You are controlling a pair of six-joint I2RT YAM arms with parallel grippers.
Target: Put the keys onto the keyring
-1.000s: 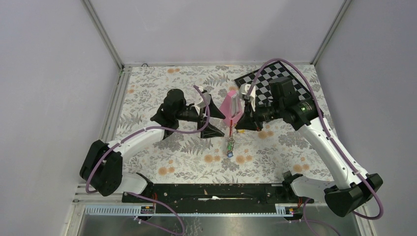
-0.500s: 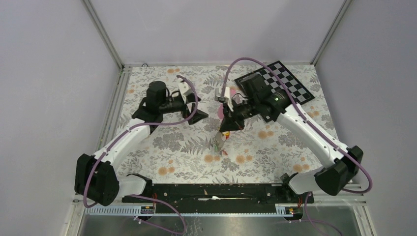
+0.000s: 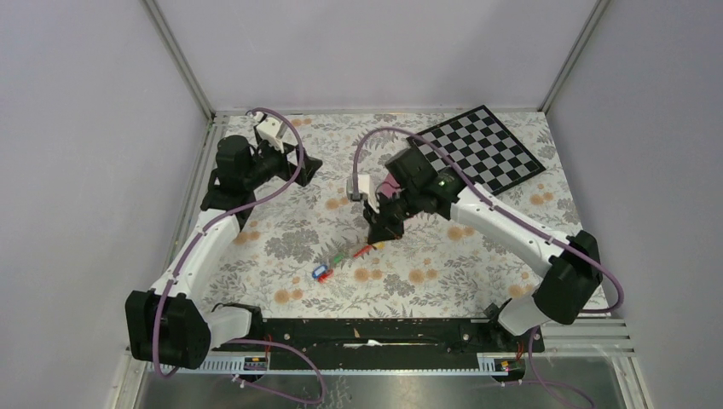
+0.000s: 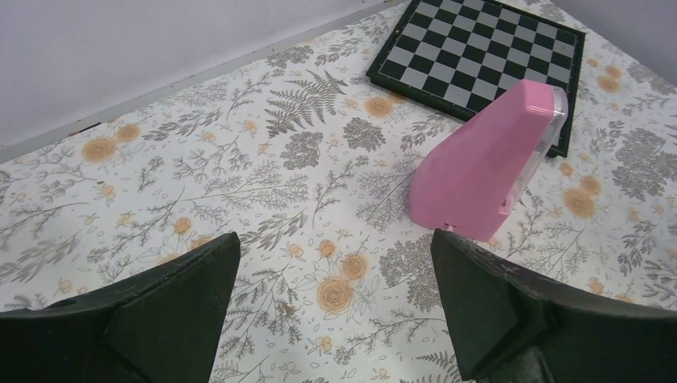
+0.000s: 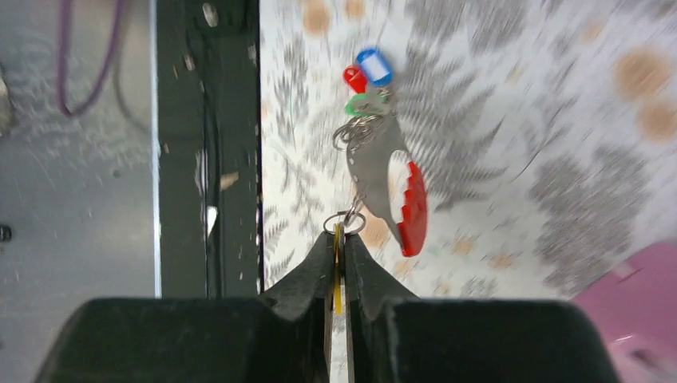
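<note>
Keyring [image 5: 374,163], a large D-shaped loop, thick grey on one side with a red curved bar [image 5: 413,211] on the other, near the middle of the floral desk [image 3: 281,247]. From above, a short streak of colour slanting toward the near-left, just in front of the right arm. Bunched at its outer end on small wire rings: keys [image 5: 366,80] with blue, red and green heads. At the inner end, a small split ring [image 5: 345,222] leading to a thin yellow piece [image 5: 337,281], seen edge-on.

Right fingers [image 5: 327,259] clenched tight on that yellow piece, tips angled down toward the desk. Keyring held up clear of the desk.

Left fingers [image 4: 219,263] well apart from all this, over the far-left part of the desk, spread wide and released, nothing between them. Ahead of them, a pink metronome-shaped pyramid [image 4: 487,163] standing upright, just beside the near edge of a black-and-white chessboard [image 4: 479,56] at the far-right of the desk. From above, pyramid mostly hidden behind the right arm.
</note>
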